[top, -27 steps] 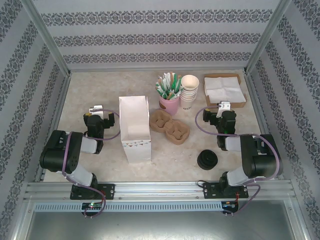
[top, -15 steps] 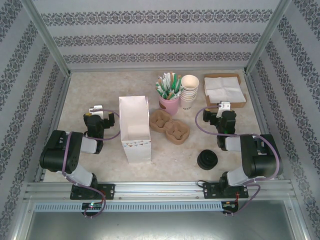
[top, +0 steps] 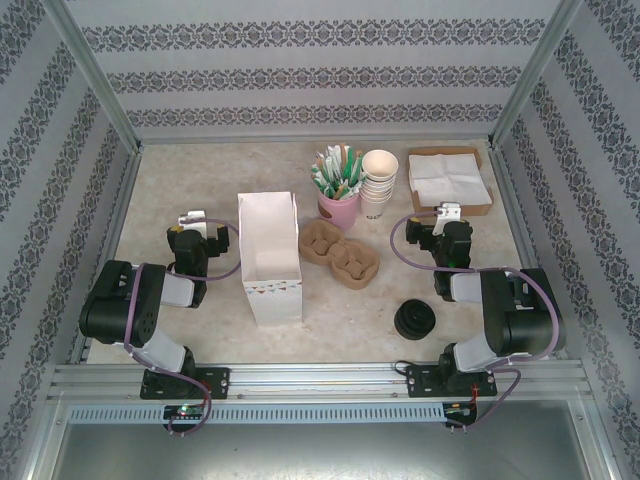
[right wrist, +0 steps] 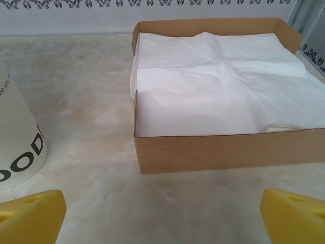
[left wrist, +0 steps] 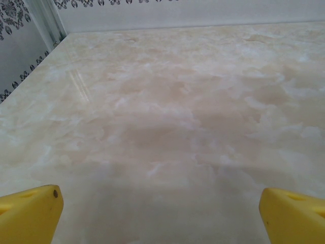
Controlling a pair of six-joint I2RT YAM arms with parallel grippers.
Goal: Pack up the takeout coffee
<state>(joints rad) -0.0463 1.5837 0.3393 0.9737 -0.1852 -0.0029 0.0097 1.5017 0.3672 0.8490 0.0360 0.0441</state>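
A tall white paper bag point(top: 270, 258) stands open left of centre. Beside it lies a brown pulp cup carrier point(top: 342, 256). Behind the carrier is a stack of white paper cups point(top: 379, 184), whose side shows at the left edge of the right wrist view point(right wrist: 18, 140). A stack of black lids point(top: 414, 320) sits near the right arm. My left gripper point(top: 192, 220) hovers, left of the bag, open over bare table point(left wrist: 162, 218). My right gripper point(top: 448, 213) is open and empty point(right wrist: 162, 218), just in front of the napkin tray.
A pink cup point(top: 338, 205) of stirrers and sachets stands left of the paper cups. A brown cardboard tray point(top: 488, 185) of white napkins point(right wrist: 223, 81) sits at the back right, its front wall point(right wrist: 223, 150) facing my right gripper. Patterned walls enclose the table.
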